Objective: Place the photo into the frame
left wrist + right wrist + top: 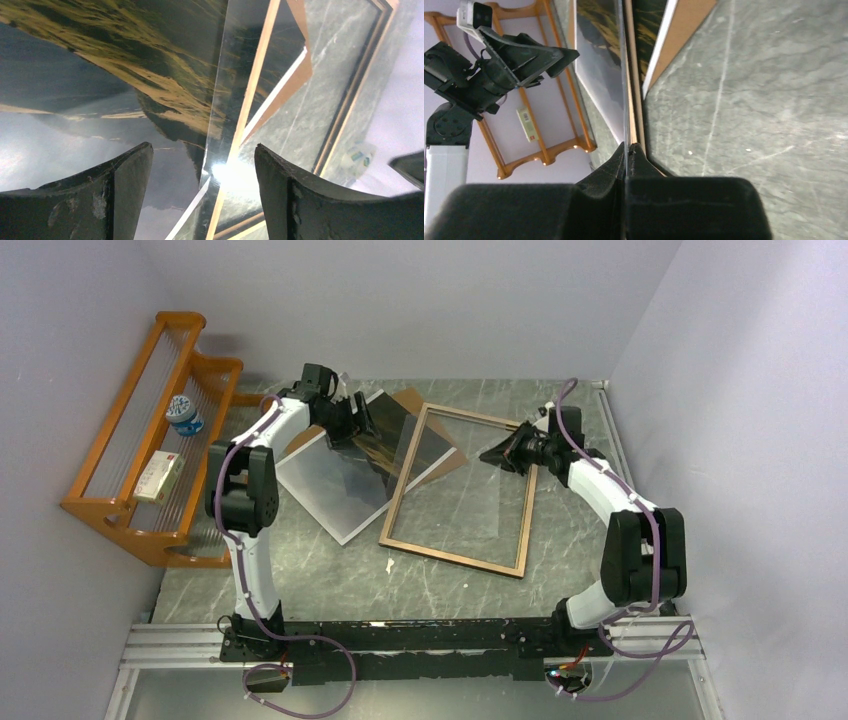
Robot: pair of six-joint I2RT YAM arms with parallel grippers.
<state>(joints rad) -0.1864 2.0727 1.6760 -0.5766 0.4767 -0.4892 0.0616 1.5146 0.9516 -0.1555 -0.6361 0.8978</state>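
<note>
Left wrist view shows the left gripper [204,150] spread open above the photo [125,65], which lies just beside the frame [451,559]. The right gripper [628,147] appears clamped on the clear pane [450,475]. The likely next move is pinching the photo's edge.

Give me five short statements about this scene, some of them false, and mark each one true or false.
1. The left fingers grip the dark mountain landscape print. False: they are open above it, with nothing between them.
2. The thin-railed rectangular picture frame lies brown wood side up. True.
3. The print sits inside the frame. False: it lies outside, left of it in the top view.
4. The right fingers are shut on the thin edge of the clear transparent pane. True.
5. The orange wooden rack is empty. False: it holds a white-and-blue container and a small white box.
</note>
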